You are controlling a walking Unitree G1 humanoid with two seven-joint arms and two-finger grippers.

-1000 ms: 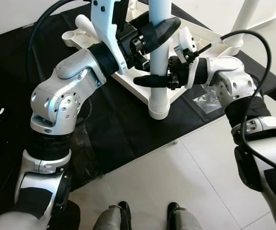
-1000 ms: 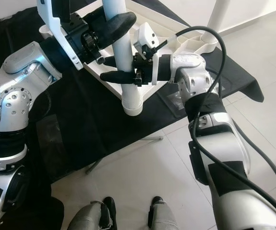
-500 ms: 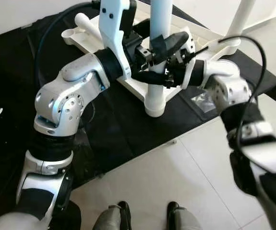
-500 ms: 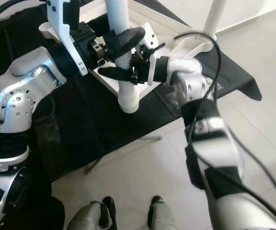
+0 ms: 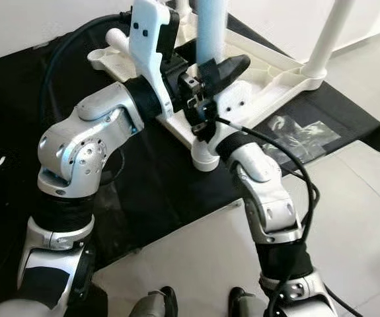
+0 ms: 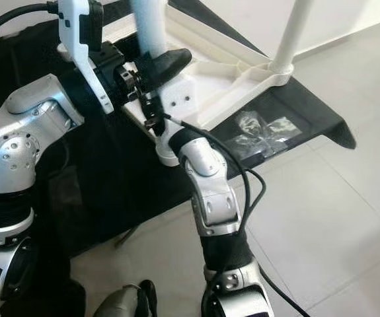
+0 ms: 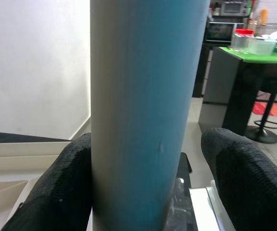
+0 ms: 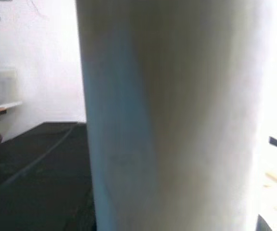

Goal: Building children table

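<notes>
Gripping white table leg (image 5: 209, 39) mid-shaft: left gripper (image 5: 206, 76) straddles it, one pad touching, other apart, half-wide; right gripper (image 6: 151, 112) pressed against leg lower down, finger state cannot tell; leg stands upright in upturned tabletop (image 5: 269, 72) corner socket, long axis vertical; likely light, rigid, smooth plastic, slippery; best hold near socket.

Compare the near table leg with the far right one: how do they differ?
The near leg stands between both grippers' fingers, the left gripper around it, right gripper lower; the far leg stands free. The near leg looks thicker and upright; the far leg leans. Both are white tubes in corner sockets.
</notes>
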